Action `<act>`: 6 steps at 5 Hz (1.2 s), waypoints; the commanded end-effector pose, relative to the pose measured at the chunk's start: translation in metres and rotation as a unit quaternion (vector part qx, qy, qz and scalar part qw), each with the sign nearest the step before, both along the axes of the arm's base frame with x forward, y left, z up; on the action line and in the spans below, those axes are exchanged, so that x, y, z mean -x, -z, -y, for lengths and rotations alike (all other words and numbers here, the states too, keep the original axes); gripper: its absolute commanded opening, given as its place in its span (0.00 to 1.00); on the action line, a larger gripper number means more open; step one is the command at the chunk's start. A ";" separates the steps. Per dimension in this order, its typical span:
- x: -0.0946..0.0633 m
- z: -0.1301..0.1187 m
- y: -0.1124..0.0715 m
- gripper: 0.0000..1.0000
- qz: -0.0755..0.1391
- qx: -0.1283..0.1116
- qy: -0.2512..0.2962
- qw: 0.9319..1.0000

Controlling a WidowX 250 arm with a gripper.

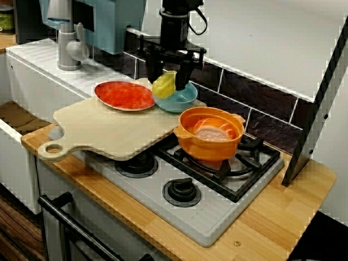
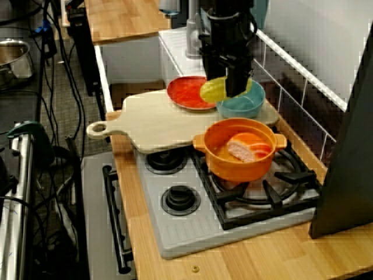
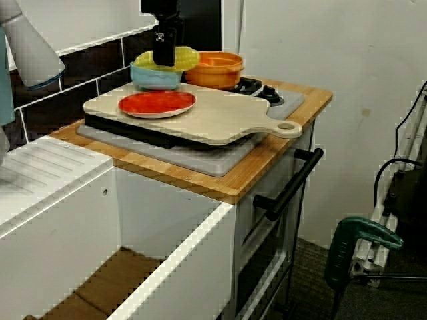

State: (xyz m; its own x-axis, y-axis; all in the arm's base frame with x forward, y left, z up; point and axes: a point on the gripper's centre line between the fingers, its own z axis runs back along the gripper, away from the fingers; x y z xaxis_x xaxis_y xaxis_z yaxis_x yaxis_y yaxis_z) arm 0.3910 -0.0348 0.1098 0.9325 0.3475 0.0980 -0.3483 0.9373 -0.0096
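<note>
Gripper (image 1: 169, 78), jaws clamped on a yellow object (image 1: 164, 86) of unclear shape, hangs over a blue bowl (image 1: 185, 99) on the cutting board (image 1: 109, 130); the object hides part of the bowl.

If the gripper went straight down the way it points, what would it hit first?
Probably the blue bowl, right below the gripper; the yellow thing in its jaws would touch the bowl first, though depth is unclear.

No legible text, label or number anywhere
</note>
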 end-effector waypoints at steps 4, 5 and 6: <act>-0.001 -0.005 -0.027 1.00 0.026 0.007 -0.004 1.000; 0.001 -0.005 -0.029 1.00 0.028 0.009 -0.003 1.000; 0.001 -0.005 -0.032 1.00 0.031 0.012 0.000 0.999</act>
State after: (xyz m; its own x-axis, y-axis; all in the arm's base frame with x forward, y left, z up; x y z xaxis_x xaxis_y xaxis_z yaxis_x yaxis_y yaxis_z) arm 0.3879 -0.0319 0.1109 0.9352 0.3476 0.0680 -0.3473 0.9376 -0.0176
